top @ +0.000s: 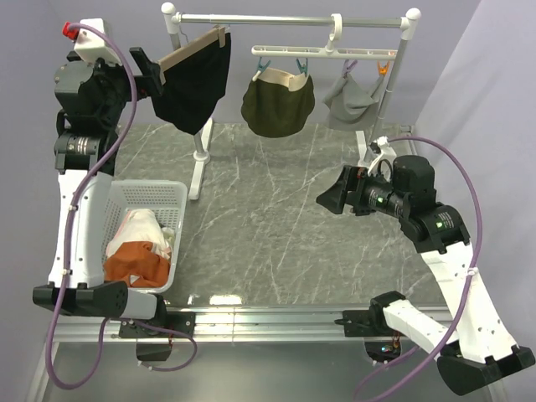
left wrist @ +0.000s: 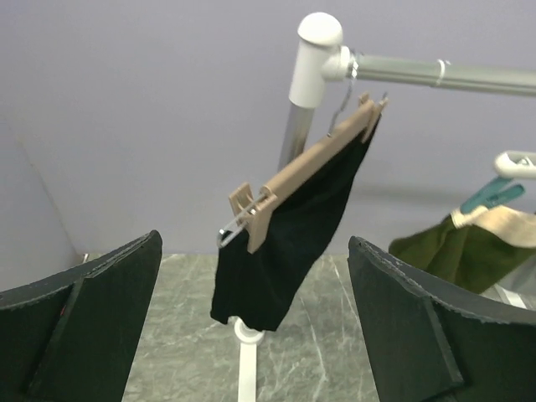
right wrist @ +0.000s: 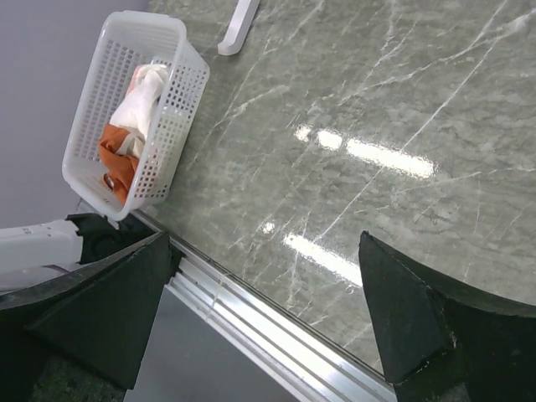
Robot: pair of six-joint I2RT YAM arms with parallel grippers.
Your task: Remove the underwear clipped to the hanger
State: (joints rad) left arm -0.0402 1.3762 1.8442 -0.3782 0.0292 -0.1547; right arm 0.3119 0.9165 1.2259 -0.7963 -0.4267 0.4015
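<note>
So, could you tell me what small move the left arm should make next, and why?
I'd probably ease the left gripper forward until its open fingers straddle the black briefs, then close. The wrist view shows the briefs hanging clipped to the tan hanger, ahead of the fingers and in line with their gap, not yet between them, so closing now would likely catch nothing.

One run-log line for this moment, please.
left gripper open, facing black briefs | right gripper open over table | olive briefs, grey briefs clipped | basket: orange cloth, white cloth | unclipped: none
</note>
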